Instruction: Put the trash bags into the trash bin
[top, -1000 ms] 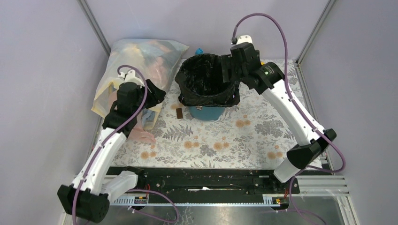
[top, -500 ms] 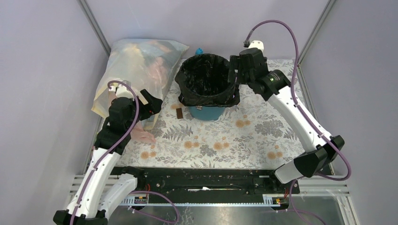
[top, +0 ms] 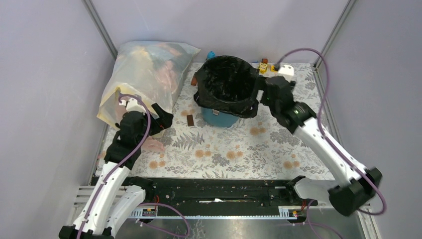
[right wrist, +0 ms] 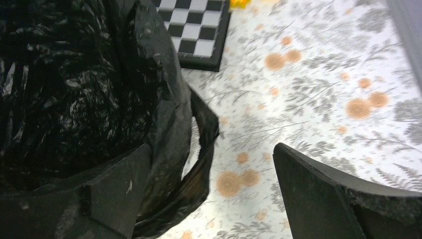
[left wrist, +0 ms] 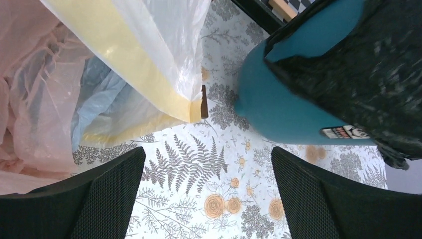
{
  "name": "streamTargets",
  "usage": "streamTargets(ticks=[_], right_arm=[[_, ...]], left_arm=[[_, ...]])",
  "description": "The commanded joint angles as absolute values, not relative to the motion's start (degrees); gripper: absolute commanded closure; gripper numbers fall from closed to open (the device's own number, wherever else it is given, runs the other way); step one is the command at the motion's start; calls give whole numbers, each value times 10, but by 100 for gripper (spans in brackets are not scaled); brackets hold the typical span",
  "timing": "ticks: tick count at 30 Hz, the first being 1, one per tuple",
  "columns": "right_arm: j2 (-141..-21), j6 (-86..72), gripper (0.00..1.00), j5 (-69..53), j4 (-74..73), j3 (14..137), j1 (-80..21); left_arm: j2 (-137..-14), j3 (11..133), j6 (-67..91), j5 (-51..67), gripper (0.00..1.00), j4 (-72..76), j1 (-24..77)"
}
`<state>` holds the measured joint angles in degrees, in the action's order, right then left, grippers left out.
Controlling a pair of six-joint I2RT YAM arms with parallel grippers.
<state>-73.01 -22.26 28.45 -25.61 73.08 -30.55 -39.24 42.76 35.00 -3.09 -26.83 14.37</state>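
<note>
A black trash bag (top: 229,84) lines the teal trash bin (top: 219,119). At the bin's right rim the right gripper (right wrist: 213,147) gapes wide; left of the bin, the left gripper (left wrist: 208,152) gapes wide, empty.

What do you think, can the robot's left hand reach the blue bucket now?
Probably yes. The open left hand faces the round teal-blue plastic bucket, with open flowery tablecloth between them; the big yellowish plastic bag lies off to one side.
</note>
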Motion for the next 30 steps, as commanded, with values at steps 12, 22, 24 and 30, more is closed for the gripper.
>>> streamTargets(ticks=[12,22,24,30], right_arm=[[-490,-149,0,328,-34,499,-300],[-527,-76,0,350,98,355,-299],[-528,-72,0,331,149,317,-281],[-561,-106,0,172,165,298,-118]], left_arm=[[-405,369,343,23,1,-123,145],[-465,322,314,26,1,-8,147],[-471,310,307,13,1,19,147],[-469,288,303,-16,1,75,147]])
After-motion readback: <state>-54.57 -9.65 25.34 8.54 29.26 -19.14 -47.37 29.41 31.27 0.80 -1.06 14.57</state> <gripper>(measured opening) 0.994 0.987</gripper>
